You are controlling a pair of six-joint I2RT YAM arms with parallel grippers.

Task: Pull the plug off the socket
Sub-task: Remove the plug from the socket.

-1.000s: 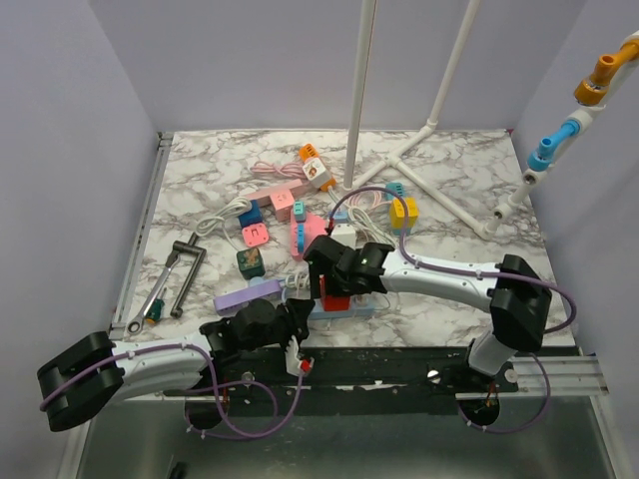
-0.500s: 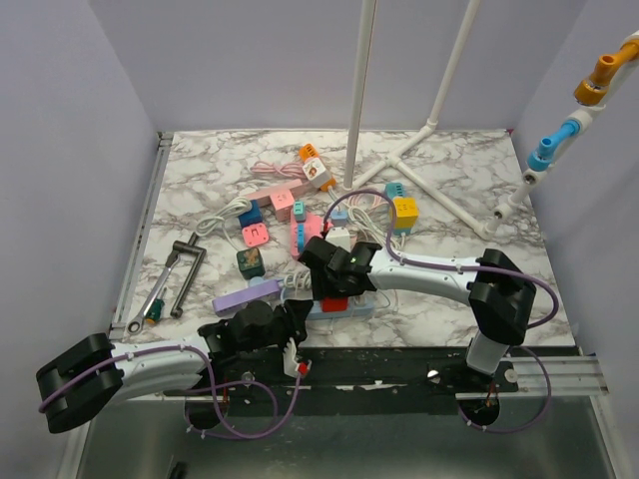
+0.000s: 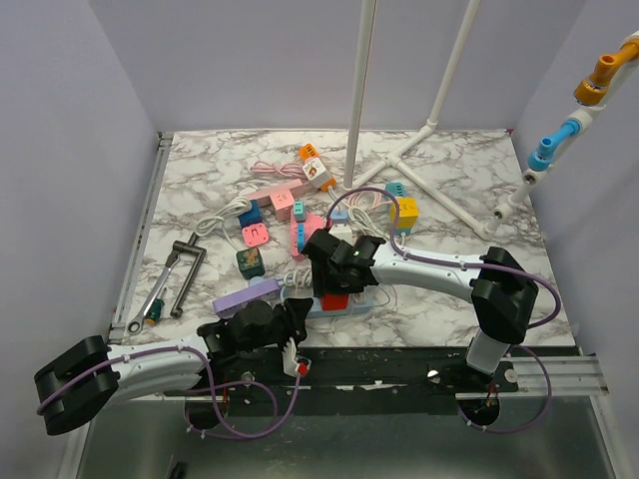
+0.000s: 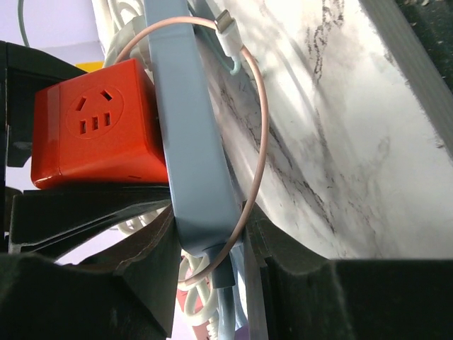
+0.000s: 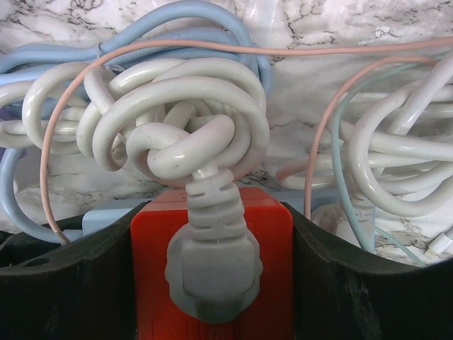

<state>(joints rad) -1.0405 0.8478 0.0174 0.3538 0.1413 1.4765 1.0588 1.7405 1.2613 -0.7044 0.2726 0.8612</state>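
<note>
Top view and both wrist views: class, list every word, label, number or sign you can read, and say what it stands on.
No text can be read in any view.
red socket cube: socket slots only, no lettering shows.
blue power strip: no lettering shows.
pink adapter and orange and white adapter: printed marks, too small to read.
</note>
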